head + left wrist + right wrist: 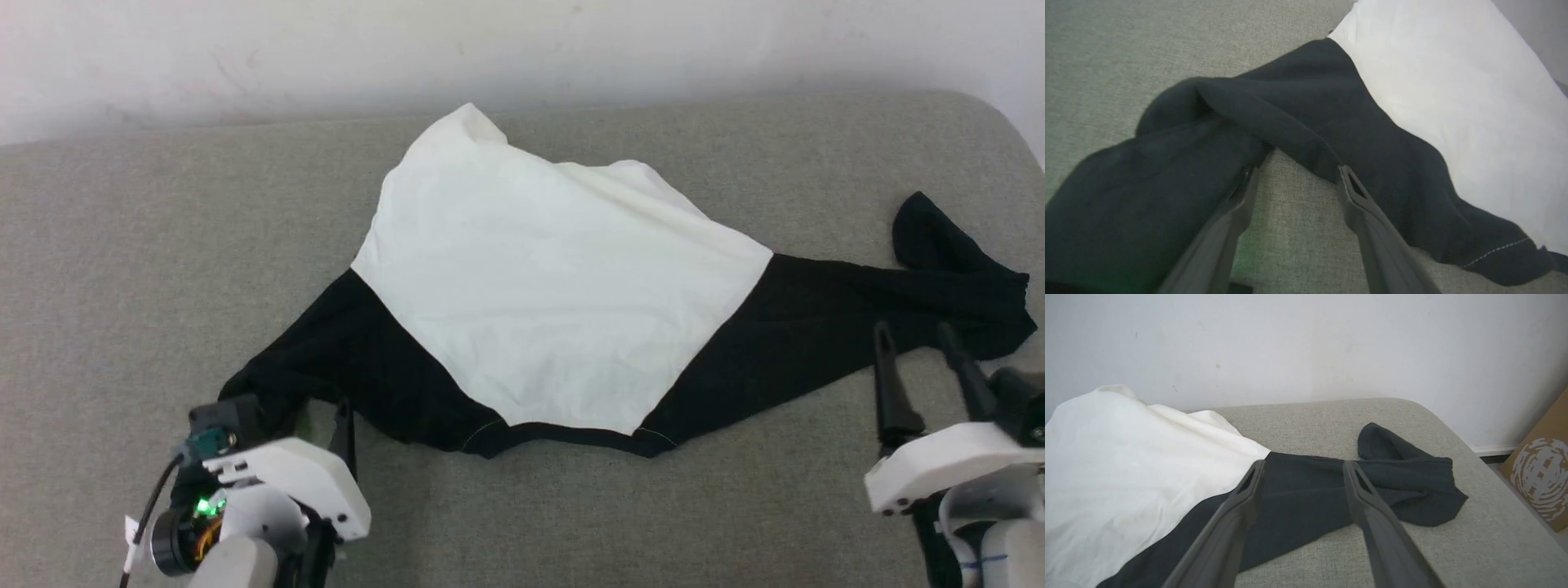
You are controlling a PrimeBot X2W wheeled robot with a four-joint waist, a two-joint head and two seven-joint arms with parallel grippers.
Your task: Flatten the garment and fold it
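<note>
The left gripper [1298,171] and right gripper [1303,463] gape empty, each just behind a crumpled black end of the garment [555,286], seemingly poised to straighten it.

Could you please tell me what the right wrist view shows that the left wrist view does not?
Right wrist view: a brown cardboard box past the rounded corner of the grey cushion, and a black sleeve doubled back at its end, ahead of the open right gripper. Left wrist view: the other black sleeve folded over itself, the open left gripper at its edge, and white stitching. Both: the white body of the garment and that cushion.
</note>
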